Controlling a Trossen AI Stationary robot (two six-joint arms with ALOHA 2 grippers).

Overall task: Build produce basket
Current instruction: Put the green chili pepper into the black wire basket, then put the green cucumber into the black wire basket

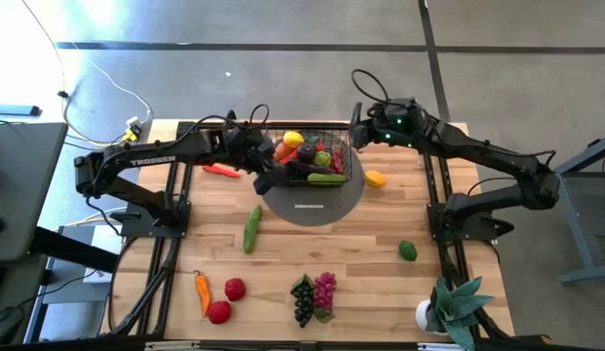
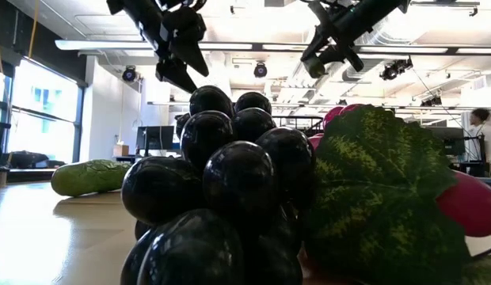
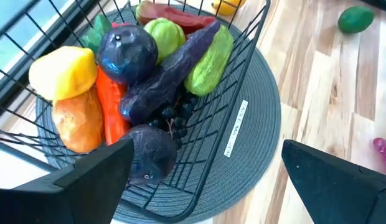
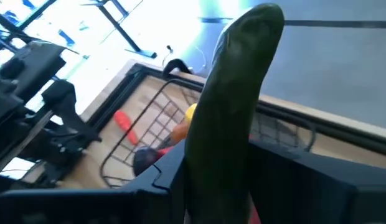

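Lab: exposed ceiling ducts (image 2: 435,36), monitors (image 2: 154,138)

The basket (image 1: 353,168) of produce (image 3: 157,68) sits on a round mat (image 1: 312,207), between the left gripper (image 1: 266,178) and right gripper (image 1: 359,129).

A light wooden table (image 1: 381,229) with plank grain carries everything. Near its far middle lies a grey round woven mat (image 1: 312,207), and a black wire basket (image 1: 347,168) full of toy produce stands on the mat. Just right of the mat lies a yellow pepper (image 1: 376,178); left of it, a red chili (image 1: 221,170). A green cucumber (image 1: 252,228) lies left of centre. A small green lime (image 1: 407,251) sits toward the right. Along the near edge lie an orange pepper (image 1: 201,290), two red tomatoes (image 1: 234,289), dark grapes (image 1: 302,300) touching purple grapes (image 1: 325,290), and a potted green plant (image 1: 451,310) at the right corner.
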